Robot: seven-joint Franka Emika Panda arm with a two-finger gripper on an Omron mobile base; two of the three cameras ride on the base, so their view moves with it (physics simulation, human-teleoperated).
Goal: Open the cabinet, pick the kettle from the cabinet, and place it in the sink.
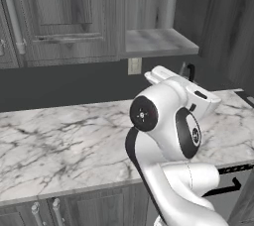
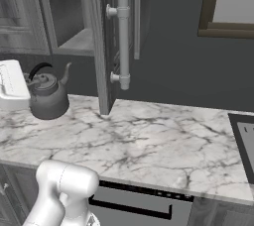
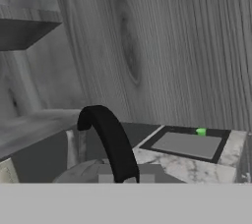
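Cabinet (image 2: 101, 41): door swung open, pale shelf (image 1: 158, 41) bare.
Kettle (image 2: 47, 96): out of the cabinet, low above the marble table (image 2: 149, 141), beside the door's edge.
Jaws: clamped on the kettle's dark arched handle (image 3: 110, 142).
Sink (image 3: 187, 144): well beyond the kettle.

Dark kitchen, marble counter (image 1: 59, 136), grey wood-grain cabinetry all round.

We see white marble with grey veins across mid-frame in both base views, a dark backsplash wall (image 1: 64, 84) behind it. A pale wall outlet (image 1: 134, 65) sits centre of the left base view. Upper left there: wood-grain wall cupboards (image 1: 64, 17) with recessed panels. Along the bottom edge, base cabinets (image 1: 44, 212) with short silver handles. In the right base view we get a wood-framed window (image 2: 229, 4) upper right, a dark drawer front (image 2: 134, 202) with a black bar pull under the counter, lower centre. Lighting is flat, even.
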